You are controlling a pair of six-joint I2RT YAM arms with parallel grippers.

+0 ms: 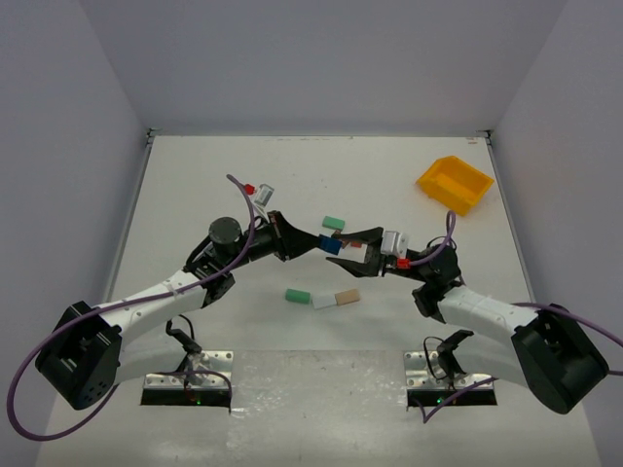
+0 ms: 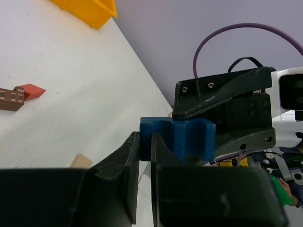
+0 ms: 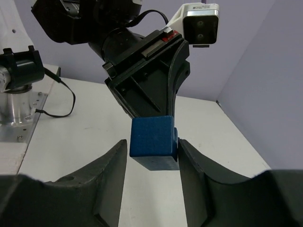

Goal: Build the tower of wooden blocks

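Observation:
My left gripper [image 1: 313,241] is shut on one end of a notched blue block [image 1: 330,245] and holds it above the table's middle. In the left wrist view the block [image 2: 189,137] sticks out past my left gripper [image 2: 145,142]. My right gripper [image 1: 352,249] is open, with its jaws on either side of the same block [image 3: 151,135]. In the right wrist view my right gripper [image 3: 152,147] has its right finger at the block's side and a gap on the left. On the table lie a green block [image 1: 297,296], a pale plank [image 1: 323,301] and a tan block [image 1: 348,297] in a row.
Another green block [image 1: 334,223] lies behind the grippers. A red wedge [image 2: 32,90] and a brown piece [image 2: 11,98] lie on the table beyond them. The yellow bin [image 1: 455,183] stands at the back right. Purple walls enclose the table.

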